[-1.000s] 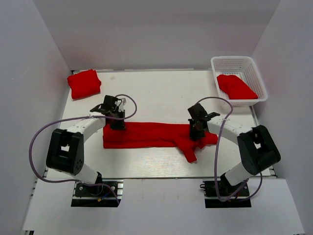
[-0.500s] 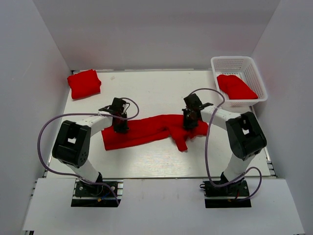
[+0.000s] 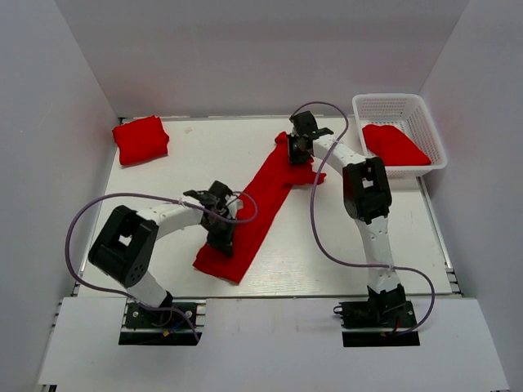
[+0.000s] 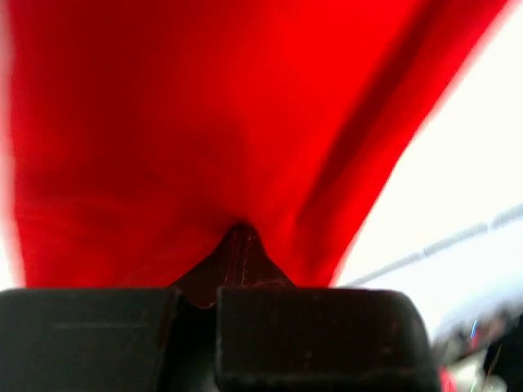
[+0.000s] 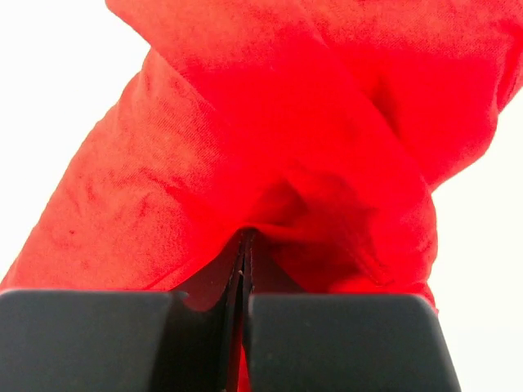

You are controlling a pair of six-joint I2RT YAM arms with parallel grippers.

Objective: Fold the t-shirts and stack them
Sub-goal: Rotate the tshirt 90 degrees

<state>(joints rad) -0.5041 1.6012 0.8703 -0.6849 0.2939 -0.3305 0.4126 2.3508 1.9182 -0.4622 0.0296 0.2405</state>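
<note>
A long folded red t-shirt [image 3: 261, 200] lies as a diagonal strip across the table, from near left to far right. My left gripper [image 3: 221, 237] is shut on its near end, where the cloth [image 4: 163, 139] bunches between the closed jaws. At the far end my right gripper [image 3: 297, 151] is shut on the same t-shirt, the fabric [image 5: 270, 147] pinched in its jaws. A folded t-shirt [image 3: 140, 139] rests at the far left corner. Another red t-shirt [image 3: 395, 144] lies crumpled in the basket.
The white lattice basket [image 3: 391, 104] stands at the far right corner, close to the right arm's elbow. White walls enclose the table on the left, back and right. Purple cables loop off both arms.
The t-shirt has swung from lying crosswise to lying diagonally. My right gripper carried its end far back and left; my left gripper drew the other end nearer and right. Both stayed shut.
</note>
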